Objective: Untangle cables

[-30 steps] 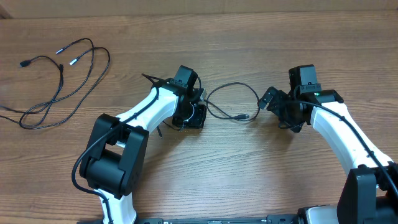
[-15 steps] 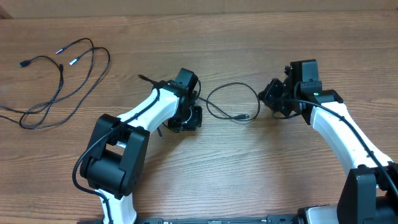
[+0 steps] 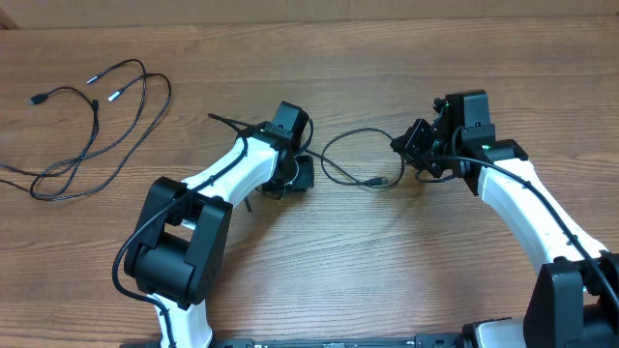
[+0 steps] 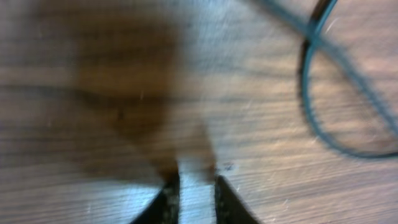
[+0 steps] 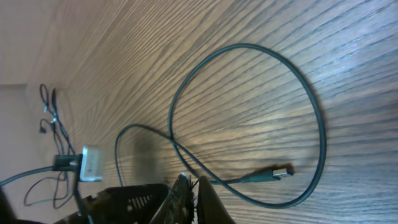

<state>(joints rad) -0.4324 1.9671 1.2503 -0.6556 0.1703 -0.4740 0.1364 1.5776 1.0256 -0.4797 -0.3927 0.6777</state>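
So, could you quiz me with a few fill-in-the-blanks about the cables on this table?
The looped cable lies between the two robot ___.
Its plug has a ___ tip.
The other cables lie bunched toward the robot's ___ side.
The table looks made of ___.
Missing words: arms; silver; left; wood.

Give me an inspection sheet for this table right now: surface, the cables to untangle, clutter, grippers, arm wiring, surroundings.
Surface: wooden table, grain visible.
Job's things: short looped cable with a silver-tipped plug lies between the two grippers; cable bundle lies at the far left, its strands crossing.
Clutter: nothing seen.
Grippers: left gripper has its jaws slightly apart with nothing seen between them, view blurred; right gripper is shut, tips well above the short looped cable, grip unclear.
Cables: arm wiring runs along the right arm.
Surroundings: pale strip beyond the table's far edge.
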